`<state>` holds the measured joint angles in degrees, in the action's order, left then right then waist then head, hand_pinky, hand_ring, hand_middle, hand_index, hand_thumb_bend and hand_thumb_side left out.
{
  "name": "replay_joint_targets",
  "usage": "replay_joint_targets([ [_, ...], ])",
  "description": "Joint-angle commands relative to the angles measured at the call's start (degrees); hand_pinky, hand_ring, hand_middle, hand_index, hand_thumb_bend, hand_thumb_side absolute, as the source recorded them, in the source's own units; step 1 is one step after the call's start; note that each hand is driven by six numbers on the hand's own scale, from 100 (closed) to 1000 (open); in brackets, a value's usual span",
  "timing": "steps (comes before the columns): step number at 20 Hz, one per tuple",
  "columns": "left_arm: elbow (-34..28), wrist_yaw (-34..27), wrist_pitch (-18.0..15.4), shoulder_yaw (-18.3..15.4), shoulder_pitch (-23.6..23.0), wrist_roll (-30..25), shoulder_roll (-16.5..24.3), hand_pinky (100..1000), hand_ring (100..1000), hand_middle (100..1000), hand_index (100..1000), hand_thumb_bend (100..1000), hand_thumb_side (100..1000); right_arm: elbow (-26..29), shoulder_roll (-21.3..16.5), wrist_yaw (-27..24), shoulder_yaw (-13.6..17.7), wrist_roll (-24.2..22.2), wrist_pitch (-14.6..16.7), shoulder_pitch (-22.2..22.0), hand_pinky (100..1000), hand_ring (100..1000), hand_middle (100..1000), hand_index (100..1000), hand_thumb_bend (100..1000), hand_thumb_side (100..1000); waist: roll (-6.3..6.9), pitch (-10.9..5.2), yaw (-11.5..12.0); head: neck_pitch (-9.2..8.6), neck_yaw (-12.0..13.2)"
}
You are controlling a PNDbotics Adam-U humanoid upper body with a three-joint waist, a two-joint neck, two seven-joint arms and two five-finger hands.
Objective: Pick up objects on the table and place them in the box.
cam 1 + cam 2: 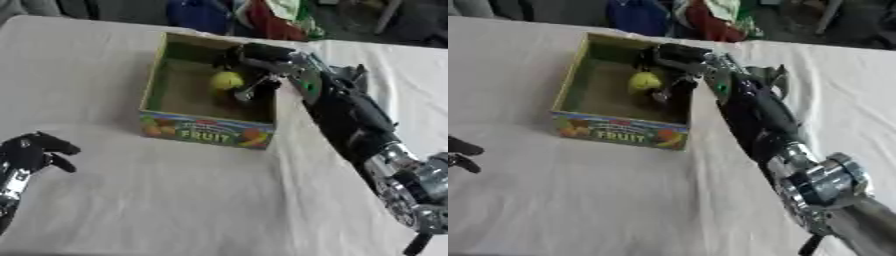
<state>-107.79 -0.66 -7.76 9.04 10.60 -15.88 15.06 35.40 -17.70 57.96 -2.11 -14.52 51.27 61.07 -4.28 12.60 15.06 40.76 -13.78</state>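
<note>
Fingers first: the right hand (254, 67) is curled over a small yellow-green fruit (227, 80), upper fingers arched above it and the thumb coming up from below, so it looks pinched between them, though whether every finger touches it is hard to tell. The fruit sits inside the open cardboard fruit box (206, 130), towards the far right part of it, above the bare brown floor. The box stands upright on the white tablecloth (192, 200), its printed front reading FRUIT, facing the camera. The black right forearm (754, 112) runs back over the box's right wall to a silver joint at the lower right. At the left edge, the left hand (35, 152) is held above the cloth, fingers loosely bent, holding nothing, well apart from the box.
</note>
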Motion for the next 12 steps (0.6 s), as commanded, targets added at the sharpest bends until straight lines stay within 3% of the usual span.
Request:
replay_joint_targets([
  [1,-1.1,-0.3,-0.1,0.2,0.6,-0.2,0.2,541,683,560,679,100,793,0.9,-0.3,2.9,-0.5,0.5,0.7,0.7,819,883,816,727,179,367,0.42,-0.77,-0.1,0.24,-0.2],
  [6,-1.1,-0.4,0.0,0.2,0.6,-0.1,0.2,541,684,560,679,100,793,0.9,-0.4,5.9,-0.7,2.3,0.7,0.6,824,890,821,852,360,652,0.40,-0.82,-0.3,0.11,-0.2],
  [7,-1.1,-0.4,0.0,0.1,0.6,-0.1,0.2,541,684,560,679,100,793,1.0,-0.5,6.4,-0.8,2.7,0.7,0.6,832,897,830,898,455,765,0.39,-0.82,-0.4,0.10,-0.2],
  [9,-1.1,-0.4,0.0,0.1,0.6,-0.1,0.3,541,684,560,679,100,793,1.4,-0.8,7.3,-1.1,3.3,0.7,0.7,845,908,844,934,537,855,0.36,-0.83,-0.5,0.14,-0.2],
  [12,-1.2,-0.4,0.0,0.1,0.6,0.0,0.4,541,684,560,679,100,793,2.4,-1.5,8.1,-1.5,3.9,0.7,1.0,856,917,853,963,606,900,0.33,-0.85,-0.7,0.13,-0.2],
])
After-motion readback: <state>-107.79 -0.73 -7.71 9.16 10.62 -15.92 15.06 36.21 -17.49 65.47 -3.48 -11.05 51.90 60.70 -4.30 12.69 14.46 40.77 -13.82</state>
